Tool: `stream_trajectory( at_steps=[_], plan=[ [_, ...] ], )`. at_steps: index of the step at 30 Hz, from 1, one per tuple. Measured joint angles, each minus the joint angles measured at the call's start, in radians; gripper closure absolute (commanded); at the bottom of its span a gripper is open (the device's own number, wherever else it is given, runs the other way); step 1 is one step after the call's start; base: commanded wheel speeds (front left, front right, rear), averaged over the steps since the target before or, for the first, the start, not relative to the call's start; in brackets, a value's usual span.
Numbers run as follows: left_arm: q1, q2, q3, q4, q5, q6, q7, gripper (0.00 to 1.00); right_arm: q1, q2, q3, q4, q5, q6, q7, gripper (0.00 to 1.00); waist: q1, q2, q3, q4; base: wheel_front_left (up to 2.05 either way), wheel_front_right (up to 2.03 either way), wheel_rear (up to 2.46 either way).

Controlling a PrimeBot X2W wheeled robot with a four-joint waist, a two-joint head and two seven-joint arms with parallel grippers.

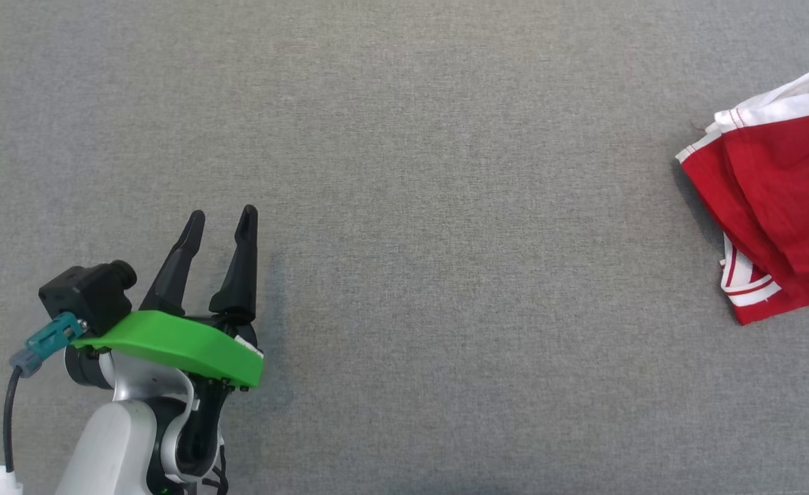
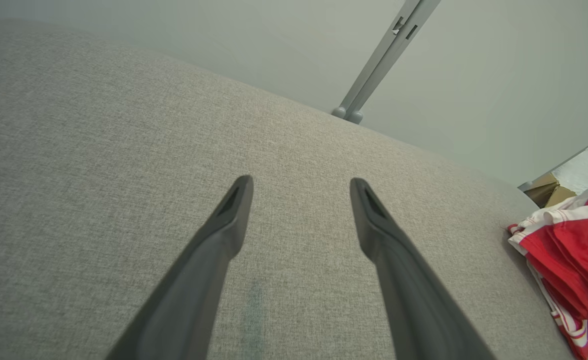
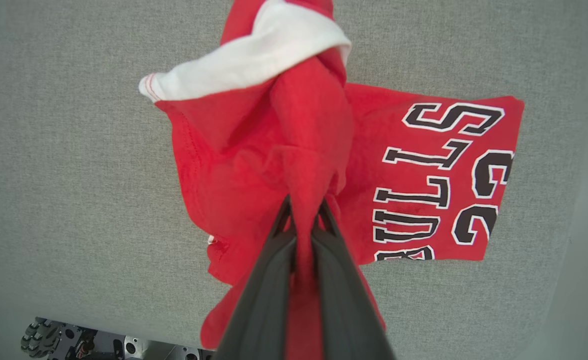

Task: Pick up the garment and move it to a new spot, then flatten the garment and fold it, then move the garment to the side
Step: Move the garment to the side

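The garment [image 1: 776, 199] is red with white trim and black lettering, bunched at the right edge of the head view. It also shows at the right edge of the left wrist view as the garment [image 2: 574, 250]. In the right wrist view my right gripper [image 3: 302, 207] is shut on a pinched fold of the garment [image 3: 254, 190], which hangs from the fingers above the grey surface. My left gripper [image 1: 222, 223] stands open at the lower left, far from the cloth, with nothing between its fingers [image 2: 234, 205].
A grey fabric-covered table [image 1: 446, 206] spans the views. A grey post [image 2: 384, 55] rises beyond its far edge against a pale wall. Cardboard boxes [image 2: 549, 190] sit past the table's far right corner. The robot's base [image 3: 74, 342] shows below the table edge.
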Motion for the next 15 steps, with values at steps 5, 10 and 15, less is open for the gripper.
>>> stream_trajectory(
  at_steps=[5,10,15],
  plan=[
    [-0.003,0.017,0.009,0.000,0.008,0.000,0.007,0.00,0.053,0.005,-0.034,0.071,0.025,0.000,-0.052,1.00,0.0000,0.0000,0.028,-0.039,0.00,0.00,0.00],
    [-0.008,0.033,0.017,-0.002,0.020,0.000,0.018,0.00,0.096,0.015,-0.057,0.137,0.023,0.000,-0.127,0.40,0.0000,0.0000,0.040,-0.076,0.00,0.00,0.00],
    [-0.028,0.031,0.004,-0.005,0.028,0.000,0.026,0.00,0.116,0.062,-0.109,0.228,-0.063,-0.001,-0.309,0.00,0.0000,0.0000,0.052,-0.110,0.00,0.00,0.00]
  ],
)
